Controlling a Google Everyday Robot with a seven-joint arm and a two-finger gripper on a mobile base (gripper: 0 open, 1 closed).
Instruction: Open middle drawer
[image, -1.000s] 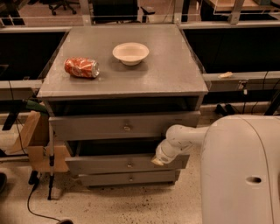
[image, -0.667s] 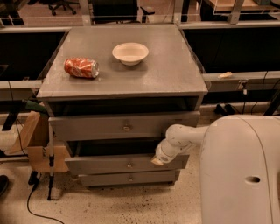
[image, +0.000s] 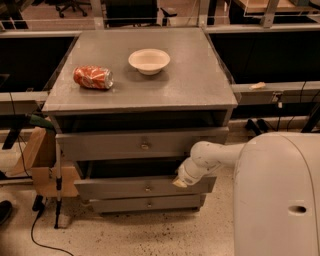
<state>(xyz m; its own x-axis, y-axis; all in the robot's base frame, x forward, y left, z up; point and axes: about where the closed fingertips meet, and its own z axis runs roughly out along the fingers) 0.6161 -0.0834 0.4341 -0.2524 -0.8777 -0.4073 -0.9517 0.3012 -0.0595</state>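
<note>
The grey cabinet (image: 140, 90) has three drawer fronts, each with a small brass knob. The middle drawer (image: 125, 189) stands out a little from the cabinet, with a dark gap above its top edge; its knob (image: 147, 188) is at the centre. My gripper (image: 180, 182) is at the end of the white arm (image: 215, 155), low at the right end of the middle drawer's top edge. It is right of the knob, not on it. The gripper's tip shows past the arm's wrist.
The top drawer (image: 100, 146) also juts forward; the bottom drawer (image: 120, 204) is the narrowest. A crushed red can (image: 93, 77) and a white bowl (image: 149, 60) sit on the cabinet top. A cardboard box (image: 42, 160) and cables lie left. My white body (image: 280, 200) fills the right foreground.
</note>
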